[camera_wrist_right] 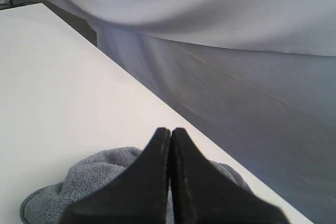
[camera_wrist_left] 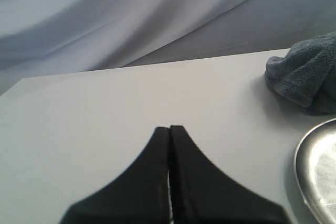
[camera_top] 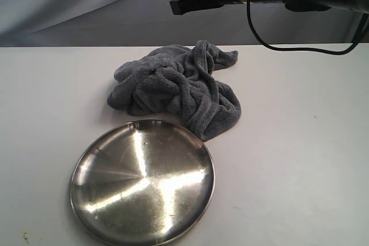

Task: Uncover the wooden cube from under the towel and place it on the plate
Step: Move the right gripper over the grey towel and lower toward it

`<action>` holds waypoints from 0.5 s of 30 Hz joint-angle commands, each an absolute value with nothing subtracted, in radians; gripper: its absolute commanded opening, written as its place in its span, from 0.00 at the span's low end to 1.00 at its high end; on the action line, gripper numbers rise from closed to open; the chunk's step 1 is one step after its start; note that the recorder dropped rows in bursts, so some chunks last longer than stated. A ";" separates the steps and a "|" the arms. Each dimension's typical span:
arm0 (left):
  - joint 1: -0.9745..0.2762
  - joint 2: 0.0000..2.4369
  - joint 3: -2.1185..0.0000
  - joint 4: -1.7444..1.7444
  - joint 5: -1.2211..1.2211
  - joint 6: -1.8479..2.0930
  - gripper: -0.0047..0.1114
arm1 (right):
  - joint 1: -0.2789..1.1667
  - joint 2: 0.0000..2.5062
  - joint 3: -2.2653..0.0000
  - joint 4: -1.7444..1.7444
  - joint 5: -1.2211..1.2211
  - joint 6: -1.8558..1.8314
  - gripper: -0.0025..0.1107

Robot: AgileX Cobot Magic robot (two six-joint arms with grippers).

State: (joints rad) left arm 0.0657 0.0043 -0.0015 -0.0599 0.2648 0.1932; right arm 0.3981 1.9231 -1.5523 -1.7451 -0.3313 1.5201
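A: How far along is this looking?

B: Nothing is showing as done yet. The towel (camera_top: 176, 87) is lying bunched on the table (camera_top: 300, 142), and the cube is not showing anywhere. I am guessing it is sitting under those folds.

A: And the plate (camera_top: 144, 182)?

B: It is sitting bare, just in front of the towel. Whether its rim is touching the cloth, I cannot tell.

A: What are the grippers doing?

B: The right gripper (camera_wrist_right: 171, 132) is hanging above the towel with its jaws pressed together, gripping nothing. The left gripper (camera_wrist_left: 169, 129) is closed and empty too, hovering over bare table, off to the side of the towel and plate.

A: So what is remaining?

B: Everything, I am thinking: pulling the towel away, picking up the cube, setting it on the plate.
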 commanded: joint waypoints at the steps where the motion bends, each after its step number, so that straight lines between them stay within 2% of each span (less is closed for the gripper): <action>1: 0.064 0.000 0.000 -0.065 0.265 0.192 0.04 | 0.399 1.923 -1.555 -1.744 -0.374 1.529 0.02; 3: 0.064 0.000 0.000 -0.065 0.265 0.192 0.04 | 0.395 1.923 -1.555 -1.744 -0.416 1.522 0.02; 6: 0.064 0.000 0.000 -0.065 0.265 0.192 0.04 | 0.393 1.923 -1.543 -1.547 -0.428 1.433 0.02; 15: 0.064 0.000 0.000 -0.065 0.265 0.190 0.04 | 0.393 1.923 -1.483 -1.009 -0.377 0.772 0.02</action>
